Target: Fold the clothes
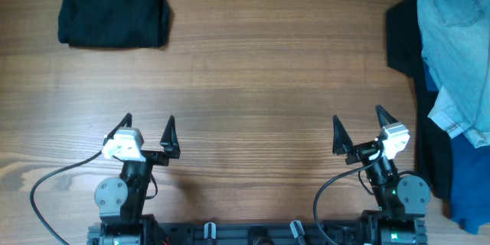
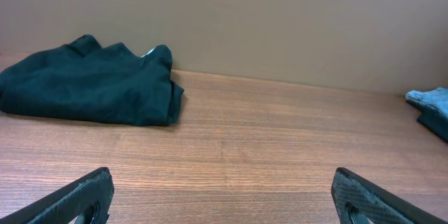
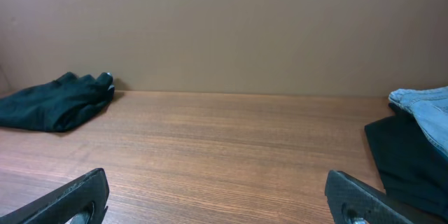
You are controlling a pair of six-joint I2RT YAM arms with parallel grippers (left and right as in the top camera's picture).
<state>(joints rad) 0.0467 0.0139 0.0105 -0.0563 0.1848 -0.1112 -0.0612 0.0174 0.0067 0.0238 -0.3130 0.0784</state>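
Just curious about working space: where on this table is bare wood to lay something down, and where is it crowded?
Bare: the middle of the table, between the folded dark garment far-left, the open left gripper and right gripper, and the crowded right edge, where denim jeans overlie a black garment.

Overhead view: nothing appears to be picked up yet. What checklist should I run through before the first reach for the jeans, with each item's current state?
1. Left gripper open and empty: ok.
2. Right gripper open and empty: ok.
3. Pale denim jeans fully in view: not ok, they run off the right edge.
4. Jeans clear of other clothes: not ok, they lie on a black garment and a navy garment.
5. Bare table in the middle for spreading: ok.
6. Dark garment out of the way, far left: ok.
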